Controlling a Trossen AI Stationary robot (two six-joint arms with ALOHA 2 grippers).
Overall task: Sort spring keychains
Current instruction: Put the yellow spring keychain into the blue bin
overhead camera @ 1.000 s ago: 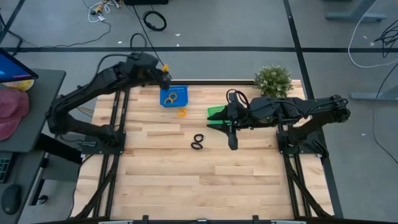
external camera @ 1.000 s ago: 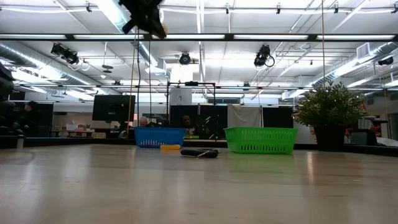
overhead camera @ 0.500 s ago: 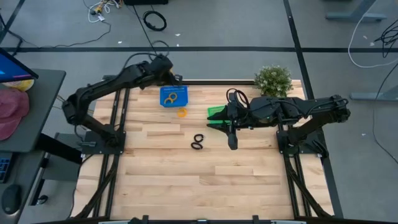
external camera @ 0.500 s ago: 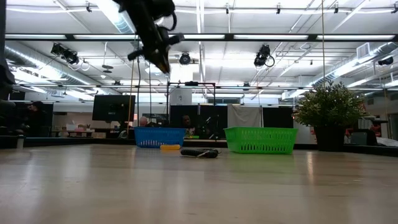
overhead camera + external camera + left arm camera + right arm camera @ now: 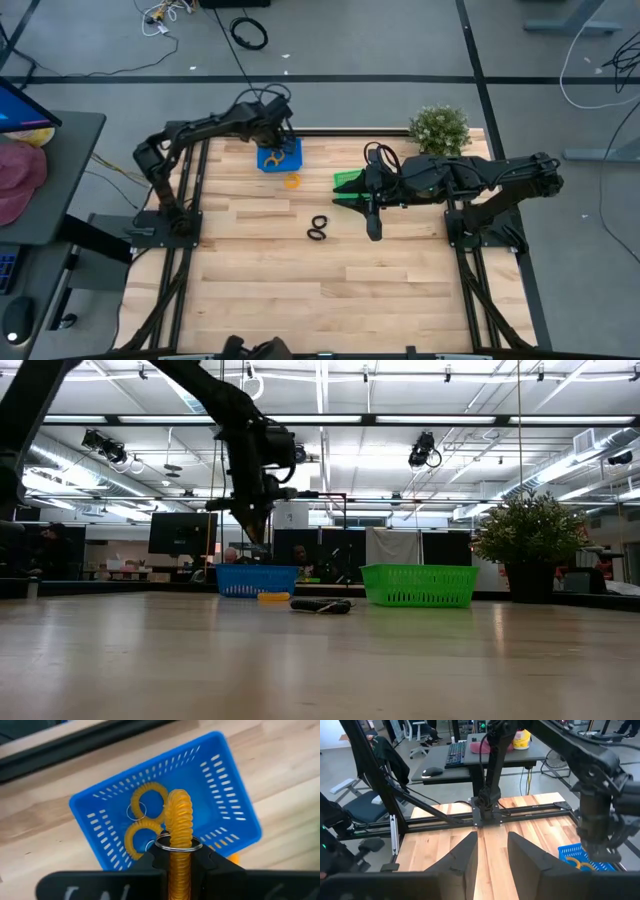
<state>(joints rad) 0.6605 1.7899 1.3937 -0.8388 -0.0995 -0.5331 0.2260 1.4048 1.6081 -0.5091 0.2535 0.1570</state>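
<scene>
While an orange spring keychain (image 5: 179, 827) stood upright, pinched in your left gripper (image 5: 178, 854) over the blue basket (image 5: 227, 790), two more orange keychains (image 5: 142, 820) lay inside that basket. Another orange one (image 5: 292, 181) sat on the table (image 5: 300, 280) just beside the basket, and a black pair (image 5: 318, 228) lay near mid-table. Your right gripper (image 5: 490, 851) hung by the green basket (image 5: 346, 181), fingers parted and holding nothing.

The left gripper (image 5: 277, 135), carrying an orange keychain (image 5: 179, 820), has come down over the blue basket (image 5: 291, 160).
</scene>
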